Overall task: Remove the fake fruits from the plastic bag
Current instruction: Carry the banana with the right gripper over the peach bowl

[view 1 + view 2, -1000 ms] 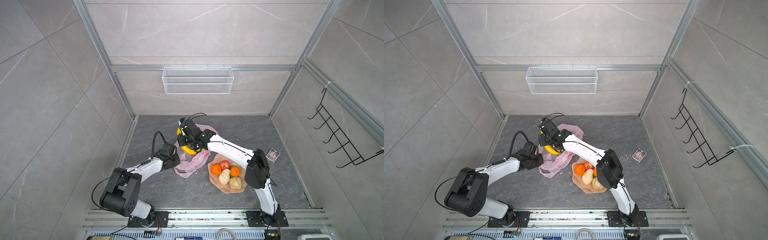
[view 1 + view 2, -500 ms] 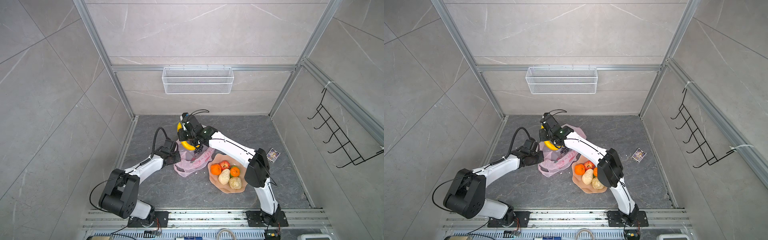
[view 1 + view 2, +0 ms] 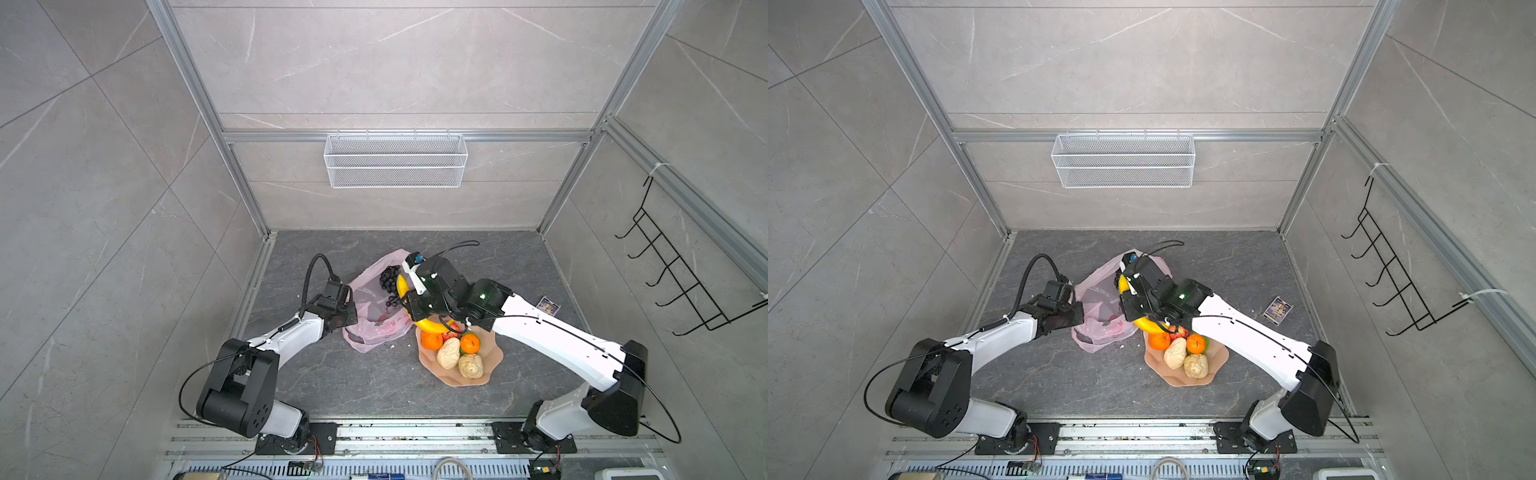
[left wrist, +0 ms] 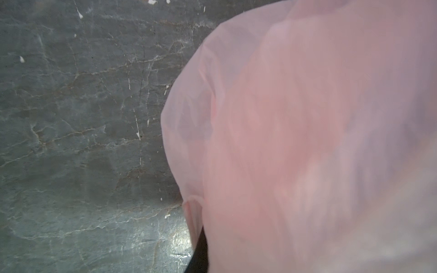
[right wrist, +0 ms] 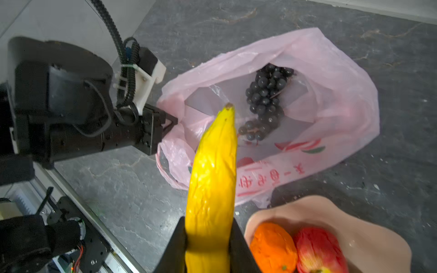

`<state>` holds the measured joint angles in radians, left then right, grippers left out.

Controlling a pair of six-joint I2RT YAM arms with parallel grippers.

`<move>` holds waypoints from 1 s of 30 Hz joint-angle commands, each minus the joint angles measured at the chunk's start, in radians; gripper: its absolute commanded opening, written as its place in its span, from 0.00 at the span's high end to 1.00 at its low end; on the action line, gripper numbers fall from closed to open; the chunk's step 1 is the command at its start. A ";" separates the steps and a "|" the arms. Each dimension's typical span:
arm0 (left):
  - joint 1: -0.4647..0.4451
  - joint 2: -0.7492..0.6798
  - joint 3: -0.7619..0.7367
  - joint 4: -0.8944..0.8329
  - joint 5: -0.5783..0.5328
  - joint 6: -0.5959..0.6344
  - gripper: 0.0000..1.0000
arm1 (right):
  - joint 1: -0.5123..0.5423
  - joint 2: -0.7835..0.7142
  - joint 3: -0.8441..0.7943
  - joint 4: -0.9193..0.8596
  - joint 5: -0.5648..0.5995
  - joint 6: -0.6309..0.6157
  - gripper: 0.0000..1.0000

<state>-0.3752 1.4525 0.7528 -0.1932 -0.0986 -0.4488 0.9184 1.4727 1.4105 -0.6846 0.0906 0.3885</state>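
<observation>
My right gripper (image 5: 208,236) is shut on the yellow banana (image 5: 212,177), which hangs between the plastic bag and the peach dish in both top views (image 3: 428,326) (image 3: 1144,325). The pink plastic bag (image 3: 374,320) (image 5: 331,99) lies open on the floor with a dark grape bunch (image 5: 267,99) (image 3: 388,278) inside. My left gripper (image 3: 343,318) (image 5: 169,121) is shut on the bag's rim at its left side. In the left wrist view the bag (image 4: 307,141) covers the jaws, and only one dark finger (image 4: 199,255) shows.
The peach wavy-edged dish (image 3: 488,365) to the right of the bag holds two oranges (image 3: 431,340) (image 3: 470,343), a red apple (image 5: 319,250) and two beige lumpy fruits (image 3: 448,358) (image 3: 471,365). A small card (image 3: 547,305) lies at right. A wire basket (image 3: 395,160) hangs on the back wall.
My right gripper has carried the banana from above the bag's far-left side toward the dish. The left gripper has stayed on the bag's rim.
</observation>
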 commanded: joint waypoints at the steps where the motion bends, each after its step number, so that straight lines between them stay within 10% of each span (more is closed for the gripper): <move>1: 0.002 -0.032 -0.006 0.053 0.012 0.032 0.98 | 0.041 -0.063 -0.084 -0.104 0.059 0.019 0.81; 30: 0.002 -0.007 -0.003 0.057 0.020 0.030 0.98 | 0.143 -0.103 -0.382 -0.066 0.083 0.110 0.79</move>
<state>-0.3752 1.4517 0.7429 -0.1558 -0.0937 -0.4404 1.0542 1.3617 1.0431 -0.7700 0.1757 0.4835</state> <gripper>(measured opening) 0.046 0.236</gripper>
